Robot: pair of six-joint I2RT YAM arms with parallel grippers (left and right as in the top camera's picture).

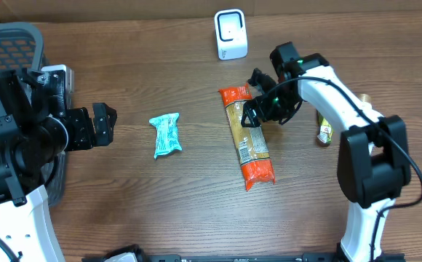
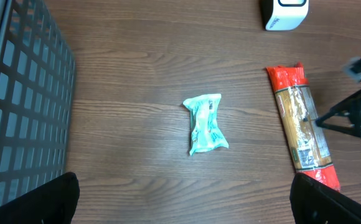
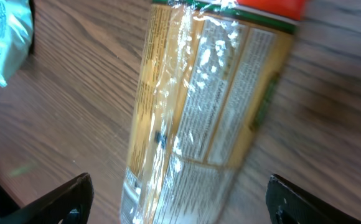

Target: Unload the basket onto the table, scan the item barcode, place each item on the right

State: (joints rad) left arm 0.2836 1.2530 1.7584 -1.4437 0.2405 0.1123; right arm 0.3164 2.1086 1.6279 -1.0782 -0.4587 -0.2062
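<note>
— Leftmost?
— A grey basket [image 1: 11, 44] at the edge of the table [image 1: 160, 218]. Next to it is the left tool [image 1: 106, 125], fingers spread wide and holding nothing, facing a teal packet [image 1: 166, 135].
— And the item?
— The pasta pack [image 1: 249, 138] lies flat, right of centre. Its long axis runs far to near, with the far end leaning slightly left (the white scanner [image 1: 231, 34] stands well apart beyond that end).
— Nearer arm?
— The right one. The right tool [image 1: 257, 110] hangs over the pack's far half, fingers spread to either side of its width, not pinching it.
— Room?
— Bare table on both sides of the pack. A small bottle [image 1: 324, 132] lies further right. I'd judge the narrow width to be the place to close.
</note>
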